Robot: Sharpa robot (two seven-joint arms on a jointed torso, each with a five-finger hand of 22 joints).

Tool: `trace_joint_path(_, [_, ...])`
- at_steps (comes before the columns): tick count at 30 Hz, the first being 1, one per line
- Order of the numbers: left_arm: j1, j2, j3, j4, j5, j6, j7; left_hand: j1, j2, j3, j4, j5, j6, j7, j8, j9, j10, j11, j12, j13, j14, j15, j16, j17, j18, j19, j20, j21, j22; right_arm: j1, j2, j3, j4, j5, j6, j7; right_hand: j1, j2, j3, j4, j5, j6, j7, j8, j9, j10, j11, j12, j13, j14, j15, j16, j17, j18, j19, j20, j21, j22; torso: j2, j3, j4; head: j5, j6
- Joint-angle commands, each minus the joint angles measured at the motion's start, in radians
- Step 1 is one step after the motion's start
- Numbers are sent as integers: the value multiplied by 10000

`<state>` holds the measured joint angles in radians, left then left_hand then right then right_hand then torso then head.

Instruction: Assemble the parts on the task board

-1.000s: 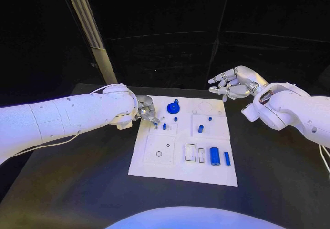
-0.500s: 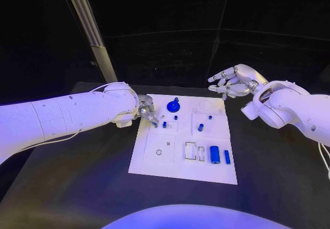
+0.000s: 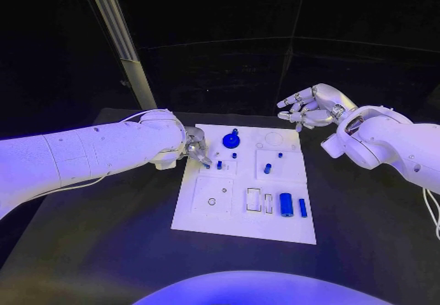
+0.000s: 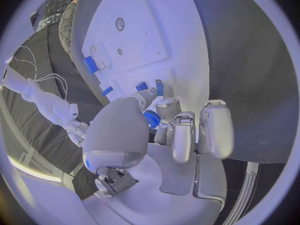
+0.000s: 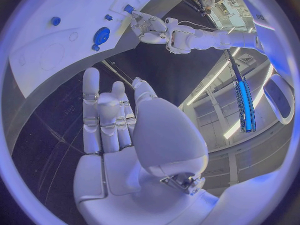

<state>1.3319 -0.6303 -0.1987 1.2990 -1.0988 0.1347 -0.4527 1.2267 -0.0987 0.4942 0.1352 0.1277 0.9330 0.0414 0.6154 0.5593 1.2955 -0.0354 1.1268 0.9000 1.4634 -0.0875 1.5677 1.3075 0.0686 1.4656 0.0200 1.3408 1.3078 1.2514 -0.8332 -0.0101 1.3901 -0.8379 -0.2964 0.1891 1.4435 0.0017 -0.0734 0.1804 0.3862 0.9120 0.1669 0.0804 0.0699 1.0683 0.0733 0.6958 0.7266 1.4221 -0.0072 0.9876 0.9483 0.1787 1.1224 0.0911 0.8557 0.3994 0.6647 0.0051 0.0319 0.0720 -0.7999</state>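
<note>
The task board (image 3: 246, 190) lay mid-table, its blue parts (image 3: 286, 206) unmoved over the last 1 s. The left hand (image 3: 195, 148) had edged slightly toward 12 o'clock along the board's 9 o'clock edge, fingers curled beside a small blue peg (image 3: 218, 165) (whether it held anything, I cannot tell). The right hand (image 3: 311, 107) stayed raised past 1 o'clock, fingers loosely spread and empty; insertion looked unfinished.

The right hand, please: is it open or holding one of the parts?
Open: the right hand hovers beyond the task board's far right corner, fingers apart, nothing between them.
</note>
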Motion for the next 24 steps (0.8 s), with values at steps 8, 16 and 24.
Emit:
trace_joint_path(8, [-35,-40,-76,105,-103,355,-122,56,-13,1471,-1412,35,38,-7,50,17,60,20,29,1,1074,-31,31,2633,-69,217,-29,37,125,17,17,6,-13,462,160,102,60,12,29,57,31,-69,-33,51,11,-68,-13,33,-10,-46,-6,-46,10,54,8,59,-68,-16,5,-3,-5,-9,-40])
trace_joint_path(16, [-35,-51,-91,161,-103,387,-139,56,-13,1471,-1412,35,38,-7,50,17,60,20,29,1,1074,-31,31,2633,-69,217,-29,37,125,17,22,6,-16,477,176,103,60,12,29,57,31,-69,-33,51,11,-68,-13,33,-10,-46,-6,-46,10,54,8,59,-68,-16,3,-5,-2,10,-18])
trace_joint_path(24, [-35,-34,-94,214,-102,406,-119,-36,-83,1581,-1432,145,86,-16,62,26,114,14,43,41,1074,-31,31,2633,-73,224,-29,46,146,17,34,6,-30,480,190,102,60,12,29,57,31,-69,-33,51,11,-68,-13,33,-10,-46,-6,-46,10,54,8,59,-68,-16,4,-7,-12,15,-22])
